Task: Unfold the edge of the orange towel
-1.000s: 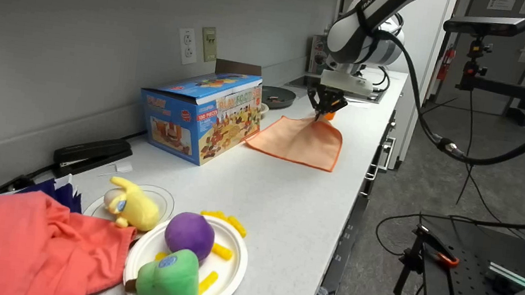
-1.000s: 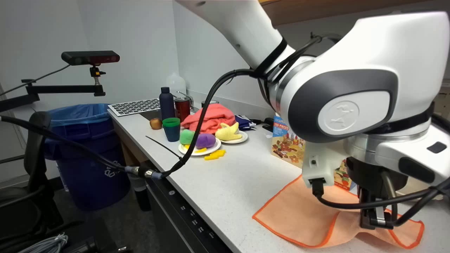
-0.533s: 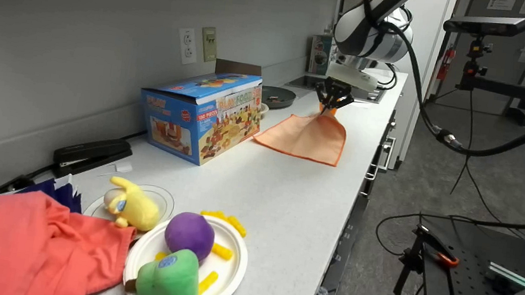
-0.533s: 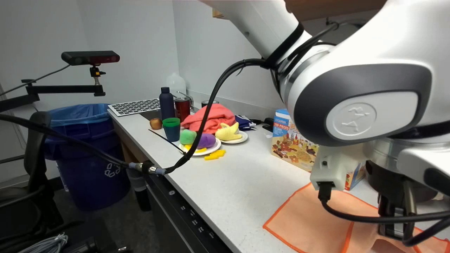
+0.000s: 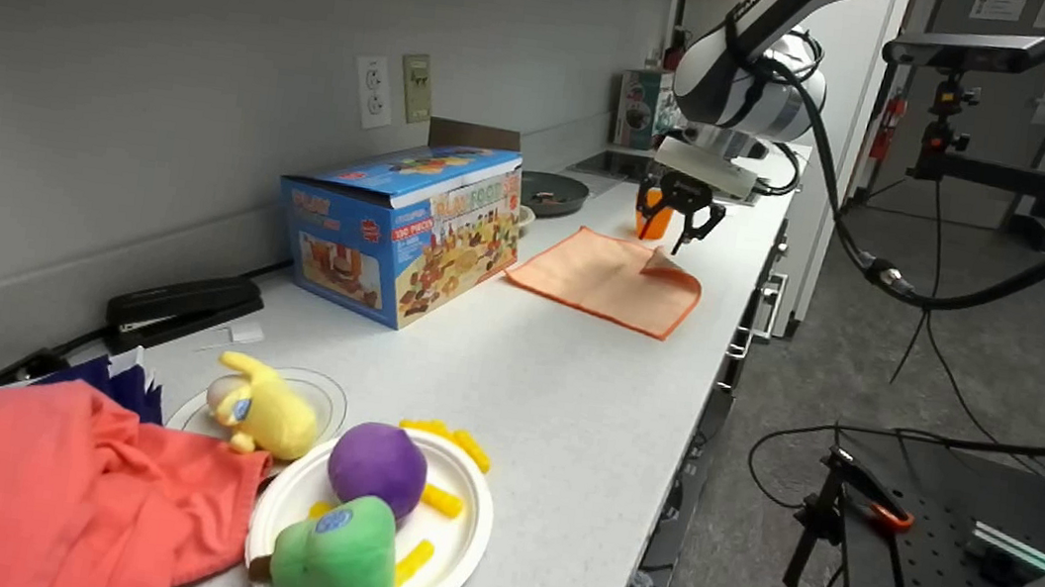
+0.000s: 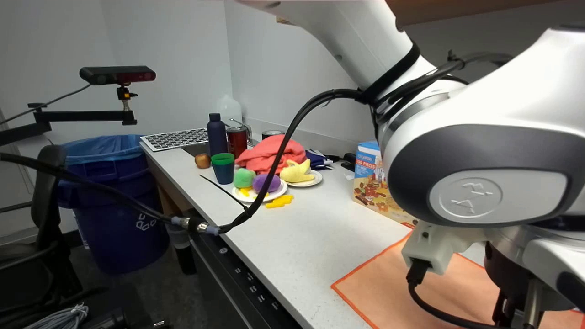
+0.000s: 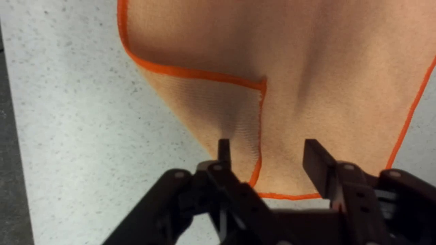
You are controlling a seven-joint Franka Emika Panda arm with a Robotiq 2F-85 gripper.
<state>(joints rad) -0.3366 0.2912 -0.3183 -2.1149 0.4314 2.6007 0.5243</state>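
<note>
The orange towel (image 5: 599,283) lies spread on the counter beside the colourful box, edged in darker orange. One corner is turned over: in the wrist view this folded flap (image 7: 204,98) is a triangle at the lower left side of the cloth, its tip pointing inward. My gripper (image 7: 267,144) stands open above the towel, its fingers apart with no cloth between them. One finger (image 7: 223,151) is over the flap, the other (image 7: 318,166) over the flat part. In an exterior view the gripper (image 5: 659,243) hovers just behind the flap. The arm hides part of the towel (image 6: 379,288).
The play food box (image 5: 465,237) stands against the wall side of the towel. An orange cup (image 5: 654,220) is behind the gripper, with a dark pan (image 5: 549,199) further back. A plate (image 5: 464,566) of toy food and a salmon-red cloth (image 5: 40,484) lie at the near end.
The jaws have opened and let go of the towel. The lifted part has dropped, leaving a corner folded over. Before that, the gripper drew the towel back, away from the box.
</note>
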